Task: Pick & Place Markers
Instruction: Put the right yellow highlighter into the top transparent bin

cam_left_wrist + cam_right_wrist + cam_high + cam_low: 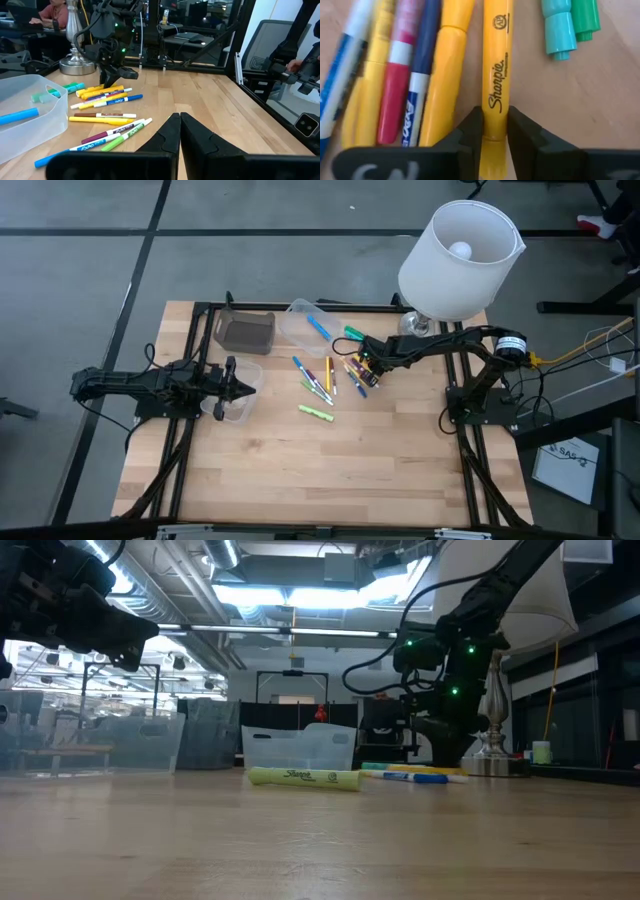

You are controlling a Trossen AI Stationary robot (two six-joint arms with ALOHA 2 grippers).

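Note:
Several markers (330, 380) in yellow, blue, green and orange lie scattered at the table's middle; a yellow-green highlighter (303, 778) lies nearest the near edge. My right gripper (495, 112) is down on the cluster's right end (368, 368), shut on a yellow Sharpie highlighter. My left gripper (179, 120) is shut on nothing. It hangs above the table's left part (240, 387), over a small clear container (232, 402), and shows raised in the low view (100, 625). My right gripper pinches the yellow Sharpie highlighter's barrel near one end (495, 120) between its two fingers (472, 131). The fingers come from above and lie across the marker. The marker lies level beside the other markers on the table.
A dark bin (245, 332) and a clear tray (300, 320) holding a blue marker stand at the far side. A white lamp (455, 260) stands at the far right corner, close behind my right arm. Bare wood (330, 470) stretches toward the near edge.

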